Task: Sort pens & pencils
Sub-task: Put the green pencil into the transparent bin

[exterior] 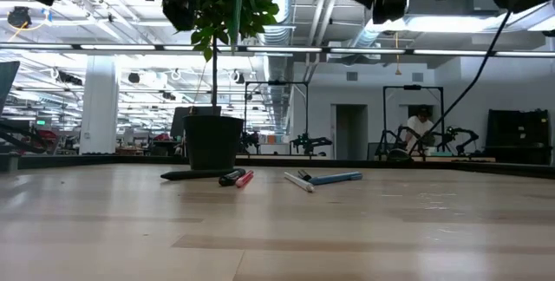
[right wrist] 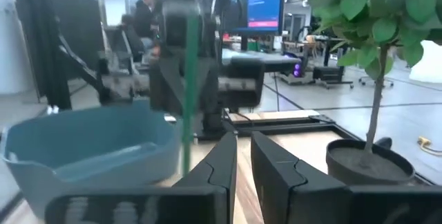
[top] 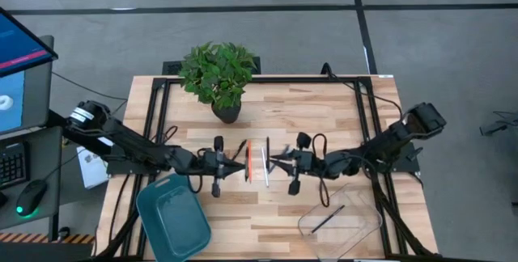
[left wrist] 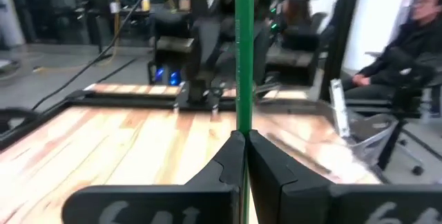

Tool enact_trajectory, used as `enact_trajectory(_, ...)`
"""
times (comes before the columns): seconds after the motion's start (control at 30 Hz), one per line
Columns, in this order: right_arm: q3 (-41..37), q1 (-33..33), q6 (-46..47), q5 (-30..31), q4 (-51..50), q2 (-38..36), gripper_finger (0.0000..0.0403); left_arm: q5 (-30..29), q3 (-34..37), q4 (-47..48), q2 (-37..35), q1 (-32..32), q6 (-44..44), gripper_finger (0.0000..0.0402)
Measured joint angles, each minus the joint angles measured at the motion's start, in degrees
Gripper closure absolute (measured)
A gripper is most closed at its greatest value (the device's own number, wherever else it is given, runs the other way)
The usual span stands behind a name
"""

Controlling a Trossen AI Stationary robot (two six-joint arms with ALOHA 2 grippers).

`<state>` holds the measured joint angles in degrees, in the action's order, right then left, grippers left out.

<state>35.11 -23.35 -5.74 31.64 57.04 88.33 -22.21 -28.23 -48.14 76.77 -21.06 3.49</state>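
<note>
Beyond my counter [top: 324,116] the low view shows a long lit hall with a person seated far off; I see the wooden counter framed by black rails, a potted plant [top: 218,76] at its far edge, a teal bin [top: 173,217] at the near left corner and a clear tray [top: 344,217] at the near right, with one dark pen [top: 327,219] lying inside the tray; a monitor, keyboard and mouse sit off the counter to the left.

The plant's pot stands just behind the loose pens and pencils [top: 257,162], which lie in a small cluster at the counter's middle, between my two arms; among them I make out an orange-red one [top: 249,162] and a white one [top: 267,160]; the low view adds a blue-barrelled one [exterior: 336,178] beside them.

My left end effector [left wrist: 243,156] is lifted above the counter, its fingers pressed together on a green pencil [left wrist: 243,51] that stands upright between them; my right end effector [right wrist: 243,156] hangs opposite, fingers slightly parted with nothing between them; that green pencil appears just ahead of it, with the teal bin behind.
</note>
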Motion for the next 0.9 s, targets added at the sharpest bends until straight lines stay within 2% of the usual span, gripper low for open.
enact_trajectory(0.17, 0.0, -1.1, 0.5, 0.0, -0.6, -2.7, 0.0335, -1.0, 0.0, -5.6, 5.5, 0.4, -0.5, 0.0401)
enact_trajectory(0.27, 0.0, -0.7, 3.6, 0.0, -4.1, -3.6, 0.0335, 1.1, -0.5, -9.2, 7.7, 1.6, -1.1, 0.0401)
enact_trajectory(0.4, 0.0, 0.2, 6.6, -0.3, -7.0, -3.7, 0.0335, 3.6, -2.2, -7.1, 7.8, 2.5, -0.9, 0.0401)
enact_trajectory(0.7, 0.0, 1.1, 7.4, -5.0, -7.7, -3.7, 0.0335, 3.9, -3.3, -4.1, 7.8, 2.5, -0.8, 0.0401)
enact_trajectory(0.9, 0.0, 1.2, 7.8, -4.8, -7.7, -3.7, 0.0335, 3.9, -3.3, -3.8, 7.8, 2.5, -0.8, 0.0401)
